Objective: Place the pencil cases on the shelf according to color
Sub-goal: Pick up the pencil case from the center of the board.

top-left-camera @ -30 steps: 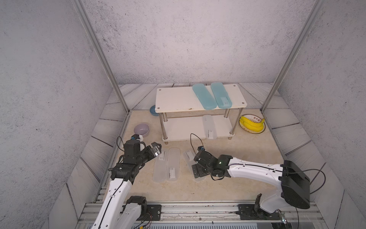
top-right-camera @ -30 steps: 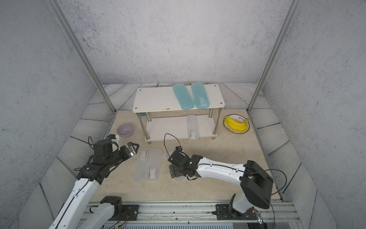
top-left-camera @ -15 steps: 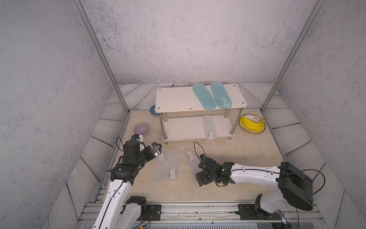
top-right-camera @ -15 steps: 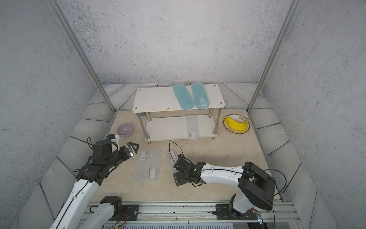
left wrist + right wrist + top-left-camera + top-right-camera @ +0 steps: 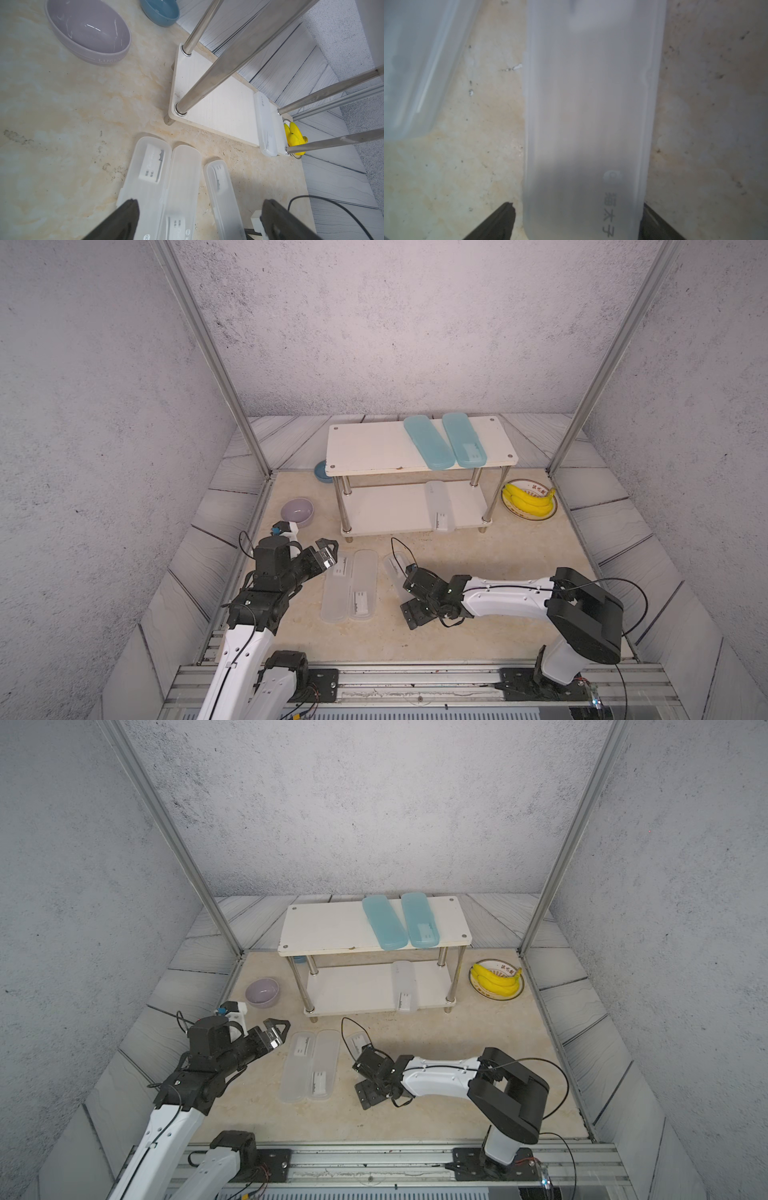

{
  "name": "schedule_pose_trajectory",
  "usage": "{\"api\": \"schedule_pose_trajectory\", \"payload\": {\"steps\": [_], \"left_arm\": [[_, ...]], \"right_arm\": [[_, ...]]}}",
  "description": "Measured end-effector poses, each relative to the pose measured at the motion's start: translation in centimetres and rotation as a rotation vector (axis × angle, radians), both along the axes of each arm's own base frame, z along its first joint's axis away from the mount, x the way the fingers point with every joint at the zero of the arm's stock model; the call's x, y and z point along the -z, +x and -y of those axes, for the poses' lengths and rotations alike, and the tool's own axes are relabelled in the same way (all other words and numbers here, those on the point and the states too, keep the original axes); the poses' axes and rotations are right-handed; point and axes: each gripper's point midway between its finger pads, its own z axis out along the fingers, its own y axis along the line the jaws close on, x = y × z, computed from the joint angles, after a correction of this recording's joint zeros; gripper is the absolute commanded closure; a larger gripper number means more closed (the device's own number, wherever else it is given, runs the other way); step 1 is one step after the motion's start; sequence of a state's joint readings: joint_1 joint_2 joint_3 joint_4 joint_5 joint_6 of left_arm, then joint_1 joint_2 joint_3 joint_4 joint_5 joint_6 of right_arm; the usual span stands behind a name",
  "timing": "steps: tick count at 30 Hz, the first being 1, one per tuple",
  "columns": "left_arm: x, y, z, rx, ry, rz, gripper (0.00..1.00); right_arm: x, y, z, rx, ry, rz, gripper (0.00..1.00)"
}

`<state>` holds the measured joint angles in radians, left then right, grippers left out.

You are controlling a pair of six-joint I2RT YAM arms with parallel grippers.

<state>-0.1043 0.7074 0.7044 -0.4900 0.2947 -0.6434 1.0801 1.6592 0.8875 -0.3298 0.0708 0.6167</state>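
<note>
I see a beige marbled tabletop (image 5: 519, 556) walled by grey speckled panels (image 5: 374, 323), my left gripper (image 5: 199, 207) spread wide, my right gripper (image 5: 576, 209) wide astride a frosted pencil case (image 5: 587, 104).

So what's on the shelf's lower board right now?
One frosted white pencil case lies on the lower board near its right end, label end slightly over the front edge. The rest that shows is bare. In both top views the top board covers its back strip.
</note>
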Motion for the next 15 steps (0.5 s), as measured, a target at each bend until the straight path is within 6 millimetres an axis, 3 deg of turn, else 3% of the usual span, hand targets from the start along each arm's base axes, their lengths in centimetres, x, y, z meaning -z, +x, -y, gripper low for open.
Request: {"api": "schedule_pose_trajectory", "payload": {"steps": [15], "left_arm": [[-0.33,-0.18,0.06,0.009,0.005,0.016,0.01]], "right_arm": [[0.32,0.21,0.51,0.044,-0.074,0.010,0.18]]}}
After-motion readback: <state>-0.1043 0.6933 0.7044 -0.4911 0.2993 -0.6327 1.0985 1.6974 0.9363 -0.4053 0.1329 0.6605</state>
